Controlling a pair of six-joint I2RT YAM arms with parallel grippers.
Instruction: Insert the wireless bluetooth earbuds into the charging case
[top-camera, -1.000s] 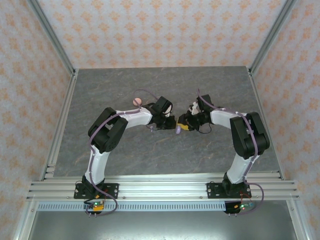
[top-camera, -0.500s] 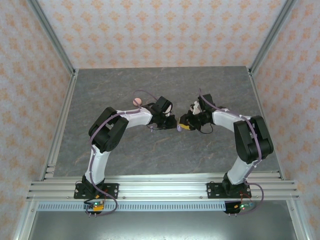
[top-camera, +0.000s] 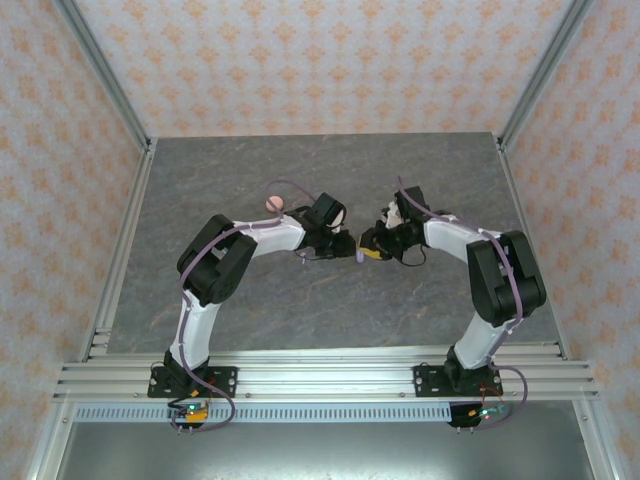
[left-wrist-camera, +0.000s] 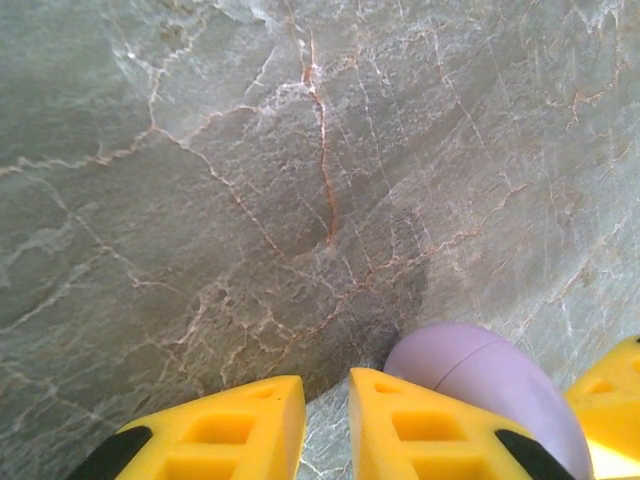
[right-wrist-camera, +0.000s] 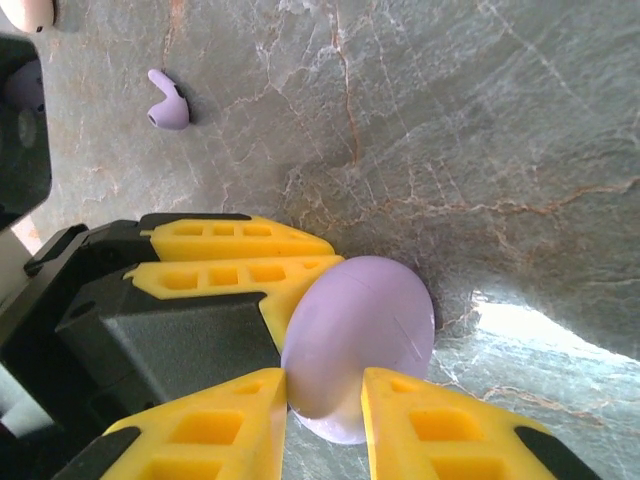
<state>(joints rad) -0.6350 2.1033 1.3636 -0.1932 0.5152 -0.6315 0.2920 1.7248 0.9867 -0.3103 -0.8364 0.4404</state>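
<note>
both arms meet mid table (top-camera: 300, 310), tips almost nose to nose. right gripper (right-wrist-camera: 325, 388) is clamped on the lilac charging case (right-wrist-camera: 360, 335), one yellow finger each side, both touching it. case sits on the marble, lid looks closed w/ seam visible. left gripper (left-wrist-camera: 326, 400) is nearly closed: slim gap, nothing between the fingers, tips low over the table. it's on the left side of the case, and in the right wrist view its fingertips (right-wrist-camera: 300, 280) butt against the case shell. one lilac earbud (right-wrist-camera: 168, 102) lies loose on the table, apart from the case, past the left gripper's fingers, stem down on the surface. can't make out the other buds. pink round case (top-camera: 273, 203) sits farther back and left, just behind the left arm's forearm, well apart from both grippers.
</note>
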